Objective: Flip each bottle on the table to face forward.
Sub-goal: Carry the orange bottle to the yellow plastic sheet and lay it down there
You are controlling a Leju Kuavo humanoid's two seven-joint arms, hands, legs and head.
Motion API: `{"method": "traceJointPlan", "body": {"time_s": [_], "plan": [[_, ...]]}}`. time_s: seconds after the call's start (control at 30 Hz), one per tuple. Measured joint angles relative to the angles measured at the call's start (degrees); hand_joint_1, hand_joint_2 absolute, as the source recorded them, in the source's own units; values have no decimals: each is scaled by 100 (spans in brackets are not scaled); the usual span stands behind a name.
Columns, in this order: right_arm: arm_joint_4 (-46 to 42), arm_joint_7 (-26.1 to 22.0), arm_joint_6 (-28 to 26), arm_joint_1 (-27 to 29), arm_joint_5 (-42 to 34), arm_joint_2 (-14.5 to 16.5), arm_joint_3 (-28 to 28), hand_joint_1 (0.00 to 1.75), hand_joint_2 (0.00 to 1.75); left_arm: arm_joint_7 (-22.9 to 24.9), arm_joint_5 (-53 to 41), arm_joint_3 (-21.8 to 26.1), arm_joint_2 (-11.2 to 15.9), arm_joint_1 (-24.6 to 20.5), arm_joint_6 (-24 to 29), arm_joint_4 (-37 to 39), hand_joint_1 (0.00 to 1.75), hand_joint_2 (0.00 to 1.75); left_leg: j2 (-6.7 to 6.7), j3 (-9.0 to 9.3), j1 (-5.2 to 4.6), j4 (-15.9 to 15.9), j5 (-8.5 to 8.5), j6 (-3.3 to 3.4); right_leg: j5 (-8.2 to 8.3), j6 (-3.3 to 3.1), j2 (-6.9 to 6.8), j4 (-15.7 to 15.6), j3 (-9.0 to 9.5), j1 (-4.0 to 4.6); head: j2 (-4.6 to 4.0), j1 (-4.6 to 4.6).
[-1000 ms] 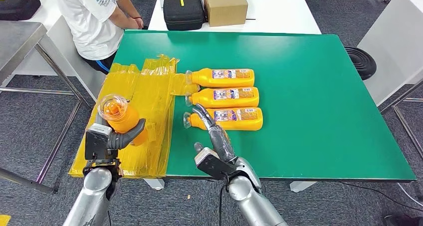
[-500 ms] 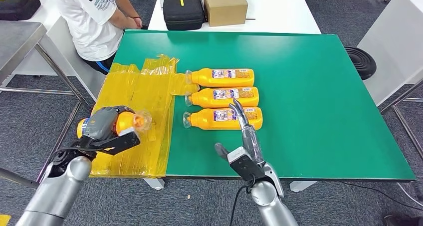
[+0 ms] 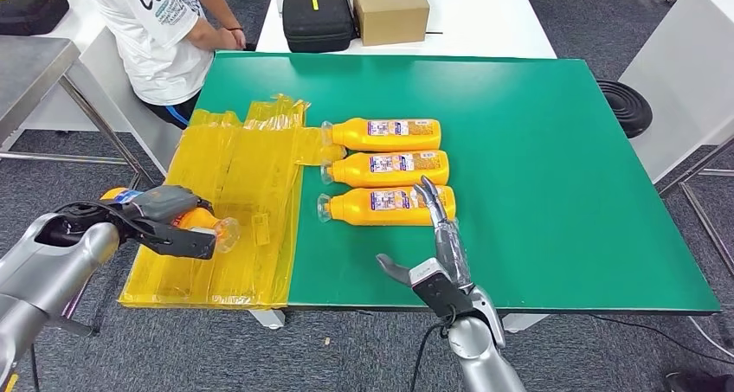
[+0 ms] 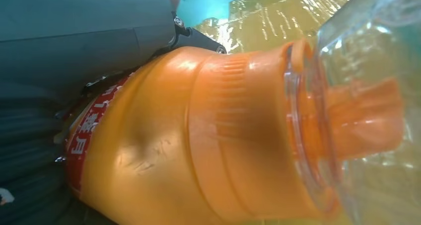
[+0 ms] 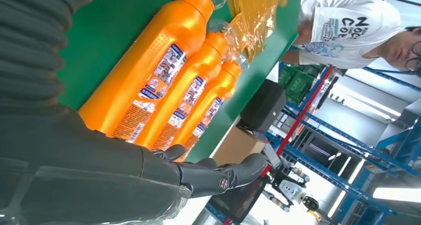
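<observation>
Gripping an orange bottle [image 3: 197,219] lying sideways over the yellow plastic sheet [image 3: 242,193], left robot hand [image 3: 160,217] at 9 o'clock. Right robot hand [image 3: 433,245] spread, empty, by three bottles [image 3: 385,167] mid-bench [image 3: 537,150].

So the left hand [image 3: 164,215] is gripping an orange bottle [image 3: 201,221] sideways at about 9 o'clock, clear cap toward 3, over the yellow plastic sheet [image 3: 242,193] on the green surface [image 3: 537,150]. Three more bottles [image 3: 385,171] lie in a row near the middle, caps pointing to 9. The right hand [image 3: 433,245] is at 6 o'clock, fingers spread and reaching up to the nearest bottle's bottom end. A person [image 3: 164,28] stands at 11.
</observation>
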Motion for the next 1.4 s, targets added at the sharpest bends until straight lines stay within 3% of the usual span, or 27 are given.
{"method": "traceJointPlan", "body": {"time_s": [0.2,0.4,0.67,0.73,1.07,1.2,1.23,1.4], "plan": [[-4,-1,0,21,-5,-3,-39,0,175,60,423,-666,-104,-392,93,445,167,175,1,1,0,0,0,0,0,0,0,0,0,1,0,0],[-10,-3,-8,57,-3,-3,-56,0,175,218,682,-1006,-339,-428,467,816,171,175,2,0,0,0,0,0,0,0,1,0,0,1,0,1],[37,-92,-96,67,15,6,-58,0,175,528,719,-1097,-786,-294,1194,1351,165,175,-2,-2,-1,0,-1,0,0,0,0,0,3,0,0,0],[56,-99,-99,66,15,6,-58,0,175,557,708,-1101,-863,-285,1252,1442,167,175,-4,-1,-1,0,-1,0,0,0,-2,0,5,0,0,-1],[80,-89,-100,63,17,6,-58,0,175,697,312,-1106,-1185,-265,1542,1796,136,175,-15,7,-1,0,0,0,0,1,-9,0,18,0,0,-2],[122,-83,-98,50,19,9,-58,0,175,699,148,-1106,-1272,-302,1502,1929,132,175,-21,20,-1,0,0,0,-2,1,-16,-1,33,0,0,-1],[134,-83,-97,45,20,10,-58,0,175,697,133,-1106,-1288,-307,1490,1954,127,175,-21,23,-1,0,0,0,-2,1,-16,-1,35,0,0,-1],[193,-83,-96,23,19,19,-58,0,175,614,75,-1110,-1341,-370,1317,2077,51,175,-22,32,-1,0,3,-1,-2,1,-17,-1,45,0,0,-1]]}}
